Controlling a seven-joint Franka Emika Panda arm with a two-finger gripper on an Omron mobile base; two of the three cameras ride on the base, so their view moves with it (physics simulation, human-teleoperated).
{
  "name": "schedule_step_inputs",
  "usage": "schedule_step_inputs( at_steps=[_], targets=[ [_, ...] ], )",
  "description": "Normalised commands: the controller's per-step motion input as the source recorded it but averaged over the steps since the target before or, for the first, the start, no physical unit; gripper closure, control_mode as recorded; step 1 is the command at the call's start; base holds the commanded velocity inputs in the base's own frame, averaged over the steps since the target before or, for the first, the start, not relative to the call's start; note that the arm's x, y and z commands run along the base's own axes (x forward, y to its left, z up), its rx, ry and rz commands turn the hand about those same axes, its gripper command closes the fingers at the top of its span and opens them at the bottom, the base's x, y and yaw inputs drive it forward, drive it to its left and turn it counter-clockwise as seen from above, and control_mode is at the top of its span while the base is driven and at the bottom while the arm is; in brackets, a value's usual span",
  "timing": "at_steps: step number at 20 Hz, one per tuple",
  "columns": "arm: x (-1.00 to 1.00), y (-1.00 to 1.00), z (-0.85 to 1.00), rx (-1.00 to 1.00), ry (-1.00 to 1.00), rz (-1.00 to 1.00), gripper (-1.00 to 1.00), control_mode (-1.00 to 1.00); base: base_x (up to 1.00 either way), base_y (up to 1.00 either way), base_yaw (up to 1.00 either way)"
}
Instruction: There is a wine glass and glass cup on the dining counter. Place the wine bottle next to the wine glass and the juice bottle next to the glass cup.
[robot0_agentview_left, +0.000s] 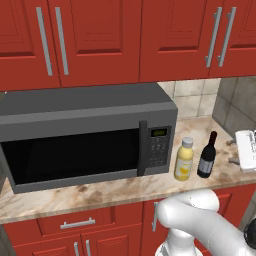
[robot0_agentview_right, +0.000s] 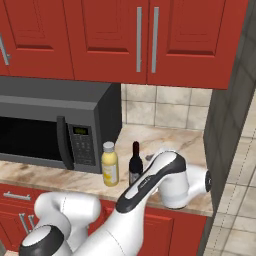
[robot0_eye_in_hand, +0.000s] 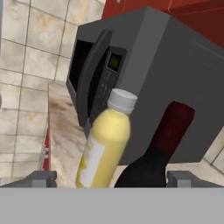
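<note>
The dark wine bottle (robot0_agentview_left: 207, 157) (robot0_agentview_right: 135, 167) (robot0_eye_in_hand: 153, 159) stands upright on the marbled counter, just right of the yellow juice bottle (robot0_agentview_left: 183, 160) (robot0_agentview_right: 110, 165) (robot0_eye_in_hand: 103, 151) with its pale cap. Both are beside the microwave's control panel. My gripper (robot0_agentview_left: 233, 151) (robot0_eye_in_hand: 113, 179) is to the right of the wine bottle, level with it and open. In the hand view its fingertips (robot0_eye_in_hand: 43, 178) stand wide apart, with the wine bottle's shoulder and part of the juice bottle between them, untouched. The wine glass, glass cup and dining counter are out of view.
A grey microwave (robot0_agentview_left: 85, 137) (robot0_agentview_right: 50, 130) fills the counter left of the bottles. Red upper cabinets (robot0_agentview_left: 125, 40) hang low above it. A tiled wall (robot0_agentview_right: 165, 112) is behind, and a dark side wall (robot0_agentview_right: 227, 125) closes the counter at the right. My own arm (robot0_agentview_right: 155, 185) crosses in front.
</note>
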Motion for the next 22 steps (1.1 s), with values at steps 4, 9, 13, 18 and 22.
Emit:
schedule_step_inputs(
  at_steps=[4,9,13,18,22],
  targets=[
    [0.31,-0.1,-0.28,0.0,0.05,-0.04,-1.0,-1.0,0.0,0.0,0.0],
    [0.45,-0.11,-0.16,0.0,0.17,-0.05,-1.0,-1.0,0.0,0.0,0.0],
    [0.43,-0.11,-0.16,0.0,0.17,-0.07,-1.0,-1.0,0.0,0.0,0.0],
    [0.25,-0.15,-0.18,0.0,0.12,-0.03,-1.0,-1.0,0.0,0.0,0.0],
    [-0.07,-0.09,-0.15,0.02,0.01,-0.02,-1.0,-1.0,0.0,0.0,0.0]
  ],
)
